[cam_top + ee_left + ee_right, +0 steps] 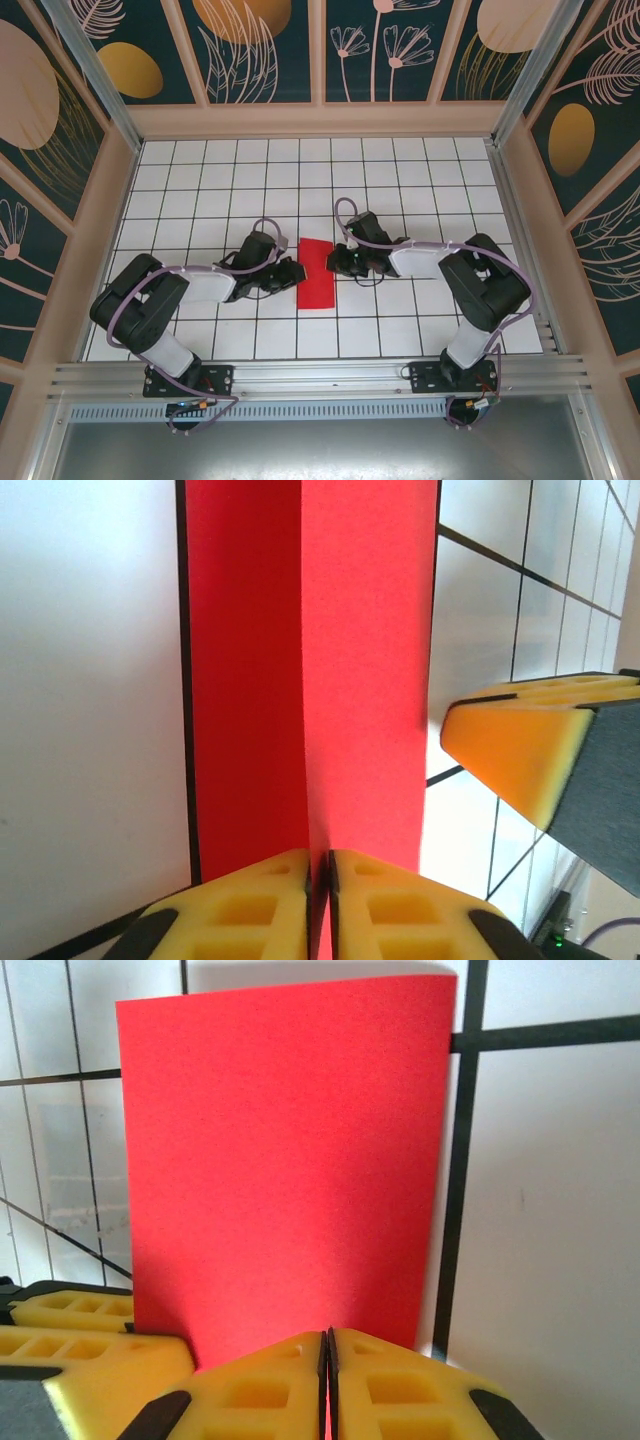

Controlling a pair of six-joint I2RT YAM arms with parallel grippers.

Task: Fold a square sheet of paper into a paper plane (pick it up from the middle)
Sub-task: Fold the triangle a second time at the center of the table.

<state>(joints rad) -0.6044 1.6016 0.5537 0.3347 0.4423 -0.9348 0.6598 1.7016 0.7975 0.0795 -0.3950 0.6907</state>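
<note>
Your red paper (316,273) is at the middle of the white, black-gridded table (200,170). It is a tall, narrow strip with straight edges, set between the two grippers.

In the left wrist view its matte surface splits into a darker band on the left and a brighter band on the right. The two bands meet along one sharp, straight line running the length of the strip.

Your left gripper (320,880) has its yellow foam pads, moulded with rectangular recesses, pressed together. A sliver of red is pinched in the seam between them. From above, it meets the strip's left long edge about midway.

Your right gripper (328,1360) is closed the same way, with red showing in the thin slit between its pads. In that view the paper is a flat, faintly grainy rectangle with crisp far corners. The left gripper's foam fingers (80,1345) sit at its lower left corner. From above, the right gripper grips the right long edge, nearer the far end.
</note>
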